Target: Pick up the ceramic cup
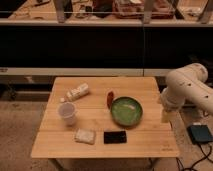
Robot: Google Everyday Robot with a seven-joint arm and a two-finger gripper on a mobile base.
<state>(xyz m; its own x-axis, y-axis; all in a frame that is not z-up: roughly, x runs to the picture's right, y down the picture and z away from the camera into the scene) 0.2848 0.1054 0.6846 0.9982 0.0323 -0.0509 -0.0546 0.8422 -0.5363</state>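
**Wooden table [150,146] holds 1 white cup, robot claw at right edge**

Under dark shelving, the table fills the centre of the frame. The ceramic cup [67,113] stands upright at left of centre, below a white bottle [78,92] lying on its side and above a pale packet [85,136]. A green bowl [126,111] sits right of centre, a red object [110,98] at its upper left and a black slab [115,136] below. The gripper [165,115] hangs at the table's right edge, beside the bowl and well apart from the cup; whether it is released or clenched cannot be told.
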